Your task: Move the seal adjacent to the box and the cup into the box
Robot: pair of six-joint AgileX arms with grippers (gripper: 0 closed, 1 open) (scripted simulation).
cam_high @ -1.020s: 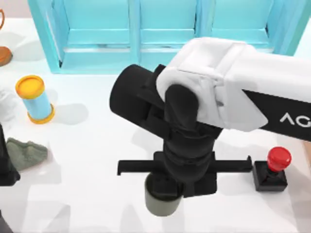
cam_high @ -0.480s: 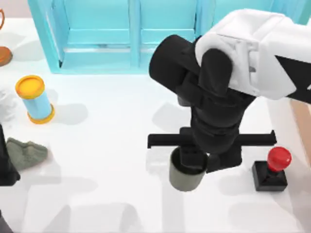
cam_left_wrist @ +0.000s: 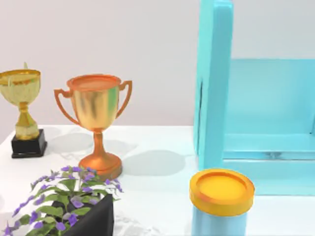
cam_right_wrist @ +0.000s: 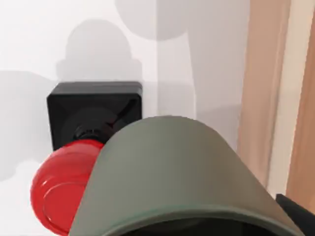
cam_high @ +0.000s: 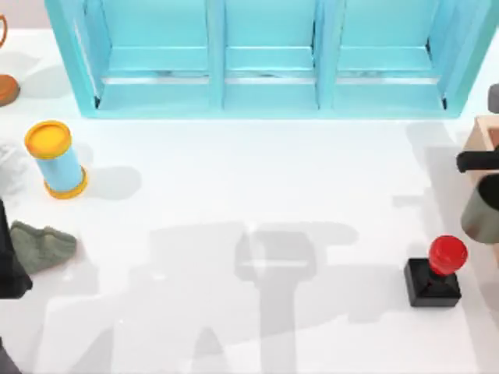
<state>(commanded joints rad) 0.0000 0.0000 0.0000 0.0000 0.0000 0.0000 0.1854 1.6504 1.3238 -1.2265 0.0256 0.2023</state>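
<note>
The dark olive-green cup (cam_high: 483, 212) hangs at the table's right edge with my right gripper (cam_high: 488, 191) shut on it. Its black cross bar sticks out just above the cup. In the right wrist view the cup (cam_right_wrist: 172, 172) looms close, with one black fingertip (cam_right_wrist: 297, 205) beside it. The tan wooden box (cam_high: 477, 137) is partly seen at the right edge; its wall (cam_right_wrist: 266, 73) runs beside the cup. The seal (cam_high: 433, 273), a black base with a red knob, stands on the table just left of the cup; the seal (cam_right_wrist: 93, 113) sits left of it in the wrist view.
A turquoise shelf unit (cam_high: 265, 58) spans the back. A light-blue cylinder with yellow ends (cam_high: 56, 160) and a grey-green lump (cam_high: 43, 245) lie at the left, near my parked left arm (cam_high: 8, 265). Two trophies (cam_left_wrist: 96, 123) and a potted plant (cam_left_wrist: 74, 211) stand beyond.
My right arm has carried the cup from the table's middle front to the right edge, beside the box. The seal has not moved.
</note>
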